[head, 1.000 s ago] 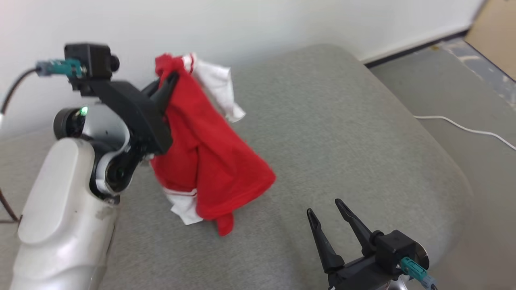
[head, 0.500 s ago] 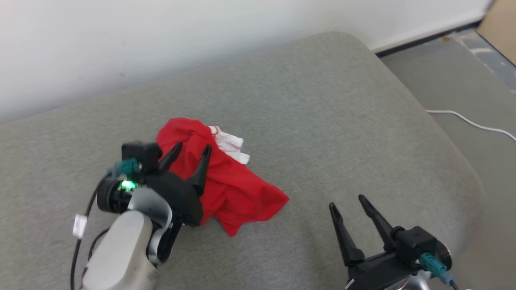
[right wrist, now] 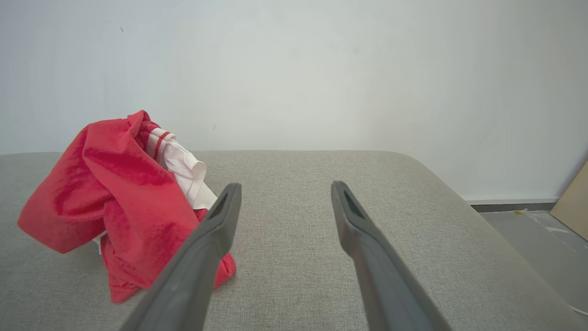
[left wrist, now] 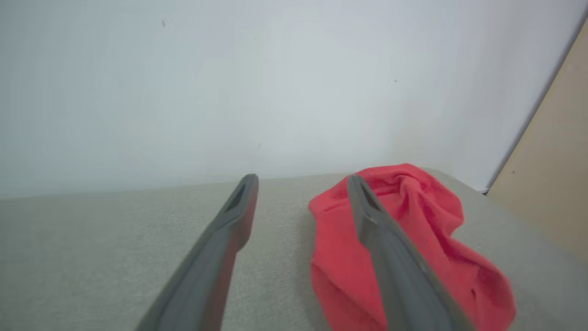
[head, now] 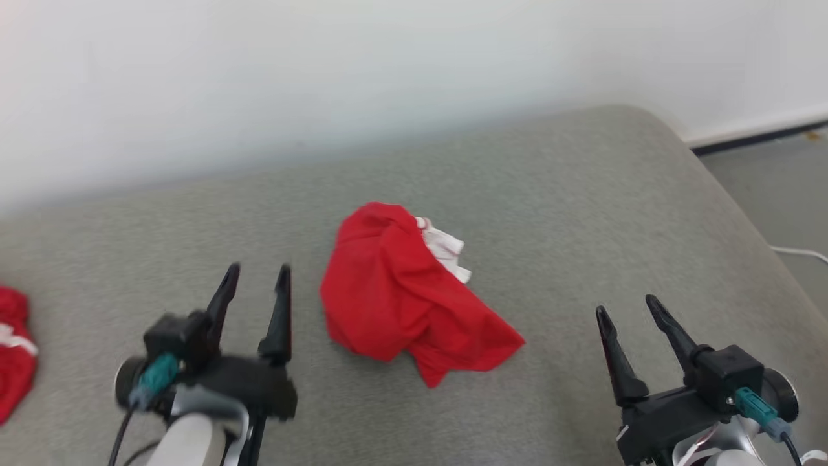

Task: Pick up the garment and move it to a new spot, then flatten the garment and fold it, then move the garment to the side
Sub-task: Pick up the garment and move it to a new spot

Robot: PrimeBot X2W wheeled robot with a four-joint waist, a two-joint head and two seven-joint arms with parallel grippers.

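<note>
The crumpled red-and-white cloth garment [head: 407, 301] lay bunched on the grey fabric cushion [head: 582, 213], between the left gripper [head: 258, 268] and right gripper [head: 625, 305], both spread wide, empty. Relocation looked done; flattening, folding and moving aside remained.

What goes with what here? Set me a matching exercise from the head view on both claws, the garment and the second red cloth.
1. left claw
2. right claw
3. garment
4. second red cloth

a. crumpled heap in the middle of the cushion
b. open, lower right, apart from the garment
c. far left edge
d. open, empty, just left of the garment

Pairs: 1-d, 2-b, 3-a, 4-c
</note>
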